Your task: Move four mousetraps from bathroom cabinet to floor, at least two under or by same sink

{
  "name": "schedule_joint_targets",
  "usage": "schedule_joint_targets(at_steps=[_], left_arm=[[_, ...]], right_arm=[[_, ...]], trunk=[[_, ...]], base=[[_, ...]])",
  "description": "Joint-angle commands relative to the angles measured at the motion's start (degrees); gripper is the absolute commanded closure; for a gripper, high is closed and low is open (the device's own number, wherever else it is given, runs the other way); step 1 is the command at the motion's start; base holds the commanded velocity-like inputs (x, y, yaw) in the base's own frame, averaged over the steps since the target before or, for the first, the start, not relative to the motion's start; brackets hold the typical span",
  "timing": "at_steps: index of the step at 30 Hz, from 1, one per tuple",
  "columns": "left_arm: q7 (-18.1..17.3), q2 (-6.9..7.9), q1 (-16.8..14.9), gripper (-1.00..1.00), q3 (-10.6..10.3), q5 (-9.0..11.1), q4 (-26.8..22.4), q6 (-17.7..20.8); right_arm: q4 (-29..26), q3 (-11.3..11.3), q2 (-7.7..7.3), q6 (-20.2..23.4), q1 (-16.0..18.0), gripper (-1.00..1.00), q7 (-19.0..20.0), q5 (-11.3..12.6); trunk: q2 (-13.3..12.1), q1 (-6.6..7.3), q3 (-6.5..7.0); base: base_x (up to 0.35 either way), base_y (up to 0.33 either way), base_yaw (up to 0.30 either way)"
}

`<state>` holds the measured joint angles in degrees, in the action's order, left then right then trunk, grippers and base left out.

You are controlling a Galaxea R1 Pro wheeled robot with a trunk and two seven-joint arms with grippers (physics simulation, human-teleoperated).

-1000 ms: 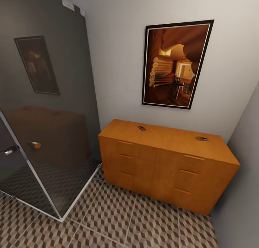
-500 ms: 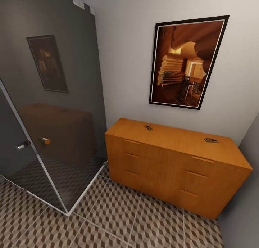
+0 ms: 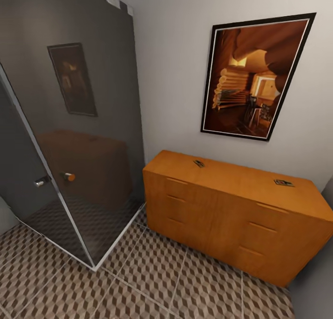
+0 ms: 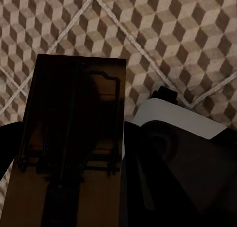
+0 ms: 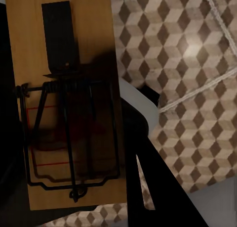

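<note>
On the cabinet [image 3: 222, 196] top, two mousetraps [image 3: 199, 163] [image 3: 283, 183], tiled floor [image 3: 152, 282] before it

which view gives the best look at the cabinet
The head view: the whole orange-brown cabinet stands against the wall under a framed picture, with two mousetraps on its flat top. The left and right wrist views show none of it, just a mousetrap close up over the tiled floor.

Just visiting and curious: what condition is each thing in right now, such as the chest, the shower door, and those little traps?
Cabinet: drawers shut.
Left mousetrap on top: lying flat.
Right mousetrap on top: lying flat.
Shower door: closed.
Mousetrap at left gripper: held above the floor.
Mousetrap at right gripper: held above the floor.
Picture: hanging on the wall.
</note>
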<state>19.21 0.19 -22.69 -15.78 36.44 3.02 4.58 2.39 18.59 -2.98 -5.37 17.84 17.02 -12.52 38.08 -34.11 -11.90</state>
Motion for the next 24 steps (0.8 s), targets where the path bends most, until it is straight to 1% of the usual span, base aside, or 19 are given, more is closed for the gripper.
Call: schedule_joint_targets(at_steps=[1,8,16,24], left_arm=[[0.1,-0.02,-0.1,1.0,-0.5,0.0,0.1,0.3],[0.1,-0.02,-0.1,1.0,-0.5,0.0,0.1,0.3],[0.1,-0.02,-0.1,1.0,-0.5,0.0,0.1,0.3],[0.1,-0.02,-0.1,1.0,-0.5,0.0,0.1,0.3]], right_arm=[[0.2,0.0,-0.03,-0.5,0.1,1.0,0.0,-0.4],[0.2,0.0,-0.08,-0.5,0.1,1.0,0.0,-0.3],[0.2,0.0,-0.15,-0.5,0.1,1.0,-0.1,-0.1],[0.2,0.0,-0.11,-0.5,0.1,1.0,-0.2,-0.1]], trunk=[[0.1,-0.01,-0.09],[0.1,-0.01,-0.08],[0.1,-0.01,0.24],[0.1,-0.01,0.75]], base=[[0.0,0.0,0.29],[0.0,0.0,0.297],[0.0,0.0,0.286],[0.0,0.0,0.233]])
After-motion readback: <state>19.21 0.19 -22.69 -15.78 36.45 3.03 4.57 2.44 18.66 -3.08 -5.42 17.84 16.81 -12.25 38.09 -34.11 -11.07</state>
